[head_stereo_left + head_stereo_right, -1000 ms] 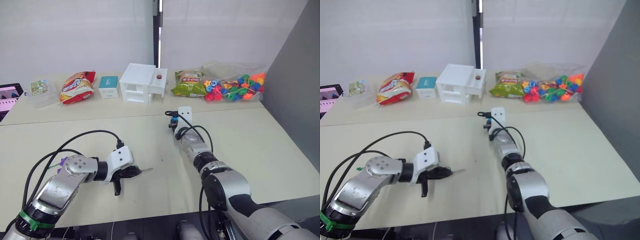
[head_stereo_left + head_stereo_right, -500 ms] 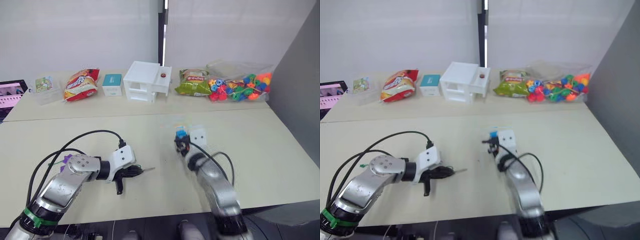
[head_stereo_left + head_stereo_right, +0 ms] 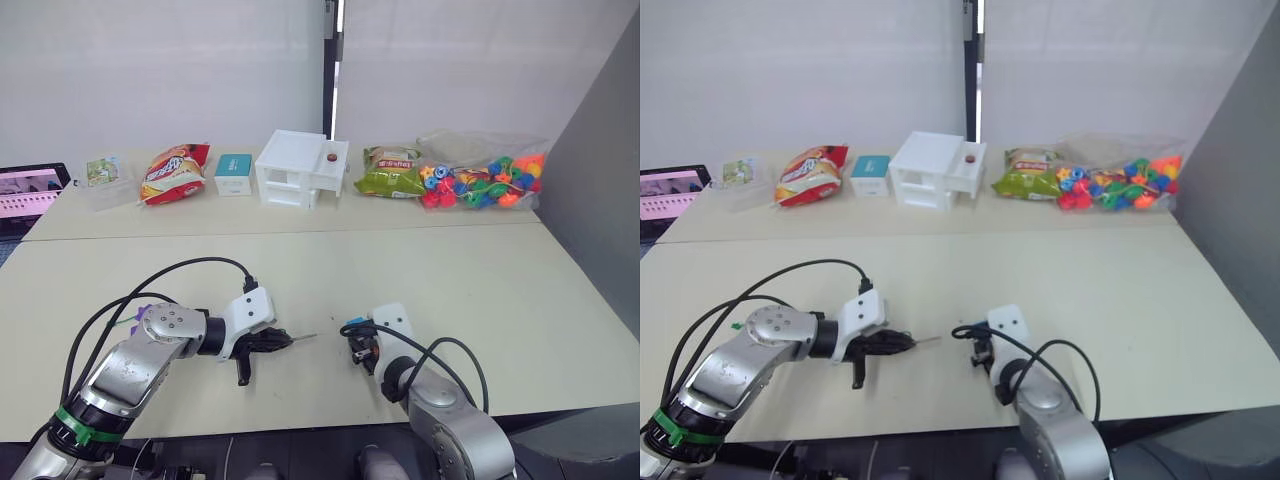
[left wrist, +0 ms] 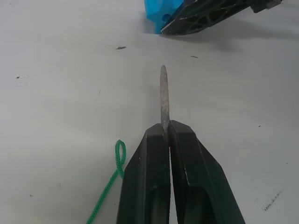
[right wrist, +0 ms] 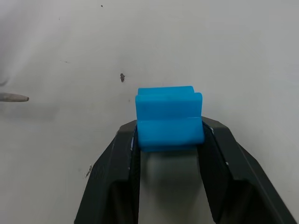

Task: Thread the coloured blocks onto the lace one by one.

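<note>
The left gripper (image 4: 164, 135) is squeezed tight on the lace (image 4: 105, 189), and the stiff dark tip (image 4: 163, 95) sticks out past its fingers, low over the table (image 3: 500, 290). The right gripper (image 5: 169, 133) pinches the blue block (image 5: 169, 119) between its 2 fingers. The block is near the tip but not touching it.

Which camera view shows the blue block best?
The right wrist view: the blue block sits large between the right gripper's fingers. The left wrist view catches one corner; the eye views show a small blue speck.
</note>
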Available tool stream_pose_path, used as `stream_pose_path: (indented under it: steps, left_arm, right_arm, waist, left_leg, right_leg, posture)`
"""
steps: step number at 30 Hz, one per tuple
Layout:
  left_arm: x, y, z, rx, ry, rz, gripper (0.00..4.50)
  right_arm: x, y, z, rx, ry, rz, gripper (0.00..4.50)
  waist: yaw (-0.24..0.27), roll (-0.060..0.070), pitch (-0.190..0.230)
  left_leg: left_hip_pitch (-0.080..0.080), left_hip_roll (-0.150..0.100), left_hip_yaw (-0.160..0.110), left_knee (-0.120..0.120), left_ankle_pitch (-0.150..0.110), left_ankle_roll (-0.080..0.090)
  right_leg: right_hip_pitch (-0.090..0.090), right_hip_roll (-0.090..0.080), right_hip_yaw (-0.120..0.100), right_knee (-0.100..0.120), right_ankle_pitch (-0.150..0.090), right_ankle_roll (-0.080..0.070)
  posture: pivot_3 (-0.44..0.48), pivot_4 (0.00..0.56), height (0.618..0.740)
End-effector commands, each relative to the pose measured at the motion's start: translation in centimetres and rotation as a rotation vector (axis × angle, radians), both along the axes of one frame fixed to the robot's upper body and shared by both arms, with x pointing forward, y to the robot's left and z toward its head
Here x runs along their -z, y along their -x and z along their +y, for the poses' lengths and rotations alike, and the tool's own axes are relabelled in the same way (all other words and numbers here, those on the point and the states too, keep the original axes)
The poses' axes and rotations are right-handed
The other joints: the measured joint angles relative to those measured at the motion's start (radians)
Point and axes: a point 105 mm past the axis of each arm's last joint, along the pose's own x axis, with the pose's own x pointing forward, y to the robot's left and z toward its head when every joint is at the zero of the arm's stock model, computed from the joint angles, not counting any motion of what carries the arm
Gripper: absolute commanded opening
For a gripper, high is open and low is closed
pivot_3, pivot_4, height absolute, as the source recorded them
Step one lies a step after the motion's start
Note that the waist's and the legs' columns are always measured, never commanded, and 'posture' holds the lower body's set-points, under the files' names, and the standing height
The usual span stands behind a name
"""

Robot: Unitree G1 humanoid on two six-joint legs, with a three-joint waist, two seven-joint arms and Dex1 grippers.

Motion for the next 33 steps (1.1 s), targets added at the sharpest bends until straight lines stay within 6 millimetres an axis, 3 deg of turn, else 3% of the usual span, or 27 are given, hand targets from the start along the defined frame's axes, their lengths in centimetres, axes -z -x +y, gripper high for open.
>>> stream_pose_path:
  steps: [1, 3, 5, 9, 15, 18, 22, 26, 31, 33]
  left_arm:
    - [-0.7, 0.0, 0.1, 0.016, 0.0, -0.026, 0.0]
    - [-0.7, 0.0, 0.1, 0.016, 0.0, -0.024, 0.0]
    - [-0.7, 0.0, 0.2, 0.016, 0.0, -0.023, 0.0]
    - [-0.6, -0.2, 0.3, 0.014, -0.002, -0.022, 0.0]
    - [-0.7, -0.4, -0.4, 0.024, 0.011, -0.022, 0.0]
    - [-0.6, -0.4, -1.0, 0.036, 0.019, -0.022, 0.0]
    - [-0.5, -0.3, -1.3, 0.041, 0.022, -0.023, 0.0]
    - [-0.3, 0.1, -1.6, 0.037, 0.028, -0.028, 0.0]
    - [-0.4, 0.3, -2.1, 0.041, 0.033, -0.036, 0.0]
    - [-0.8, 0.4, -2.4, 0.056, 0.046, -0.036, 0.0]
  right_arm:
    - [-0.9, -0.3, -0.5, 0.005, -0.019, -0.039, 3.21]
    - [-2.1, -0.3, -0.5, -0.018, -0.028, -0.085, 3.98]
    - [-3.1, -0.3, -0.4, -0.043, -0.034, -0.123, 4.47]
    - [-5.8, 0.2, 0.1, -0.151, -0.038, -0.201, 4.47]
    - [-9.2, 1.4, 0.3, -0.476, -0.063, -0.258, 4.47]
    - [-8.8, 1.1, -0.5, -0.598, -0.075, -0.199, 4.47]
    - [-8.0, -1.1, -1.6, -0.612, -0.014, -0.18, 4.47]
    - [-8.7, -3.3, -2.3, -0.641, -0.018, -0.22, 4.47]
    - [-9.0, -3.0, -3.1, -0.799, 0.057, -0.198, 4.47]
    - [-9.0, -2.3, -3.0, -0.95, 0.12, -0.169, 4.47]
  waist:
    - [0.001, 0.0, 0.0]
    - [0.003, 0.0, 0.0]
    - [0.006, 0.0, 0.0]
    - [0.006, 0.0, 0.0]
    - [0.01, 0.0, 0.0]
    - [0.016, 0.0, 0.0]
    - [0.021, -0.001, 0.001]
    - [0.017, -0.001, 0.001]
    - [0.021, 0.001, 0.001]
    - [0.024, 0.001, 0.001]
  left_leg:
    - [0.0, 0.0, 0.0, 0.0, 0.0, 0.0]
    - [0.0, 0.0, 0.0, 0.0, 0.0, 0.0]
    - [-0.001, -0.001, 0.0, 0.0, 0.0, 0.0]
    - [-0.001, 0.0, 0.0, 0.0, 0.0, 0.0]
    - [-0.001, -0.001, 0.0, 0.0, 0.0, 0.0]
    - [-0.001, -0.001, 0.0, 0.0, -0.001, 0.001]
    - [-0.002, 0.0, 0.001, 0.0, -0.001, 0.001]
    - [-0.003, -0.001, 0.0, 0.0, -0.001, 0.001]
    - [-0.009, -0.004, -0.013, 0.003, 0.001, -0.001]
    - [-0.011, -0.003, -0.012, 0.003, 0.001, -0.001]
  right_leg:
    - [0.0, 0.0, 0.0, 0.0, 0.0, 0.0]
    - [0.0, -0.001, 0.0, 0.0, 0.0, 0.0]
    - [0.0, -0.001, 0.0, -0.001, 0.0, 0.0]
    - [0.0, -0.001, 0.0, -0.001, 0.0, 0.0]
    - [0.0, -0.001, 0.0, -0.002, 0.0, 0.0]
    - [0.002, -0.001, 0.0, -0.004, 0.0, 0.0]
    - [0.002, -0.001, 0.0, -0.008, 0.0, 0.0]
    - [0.002, -0.001, -0.001, -0.007, 0.0, 0.0]
    - [0.002, -0.004, -0.013, -0.008, 0.0, 0.001]
    - [0.001, -0.004, -0.012, -0.008, 0.0, 0.001]
  posture:
    - [0.0, 0.15, 0.74]
    - [0.0, 0.15, 0.74]
    - [0.0, 0.15, 0.74]
    - [0.0, 0.15, 0.74]
    - [0.0, 0.15, 0.74]
    - [0.0, 0.15, 0.74]
    - [0.0, 0.15, 0.74]
    - [0.0, 0.15, 0.74]
    - [0.0, 0.15, 0.74]
    - [0.0, 0.15, 0.74]
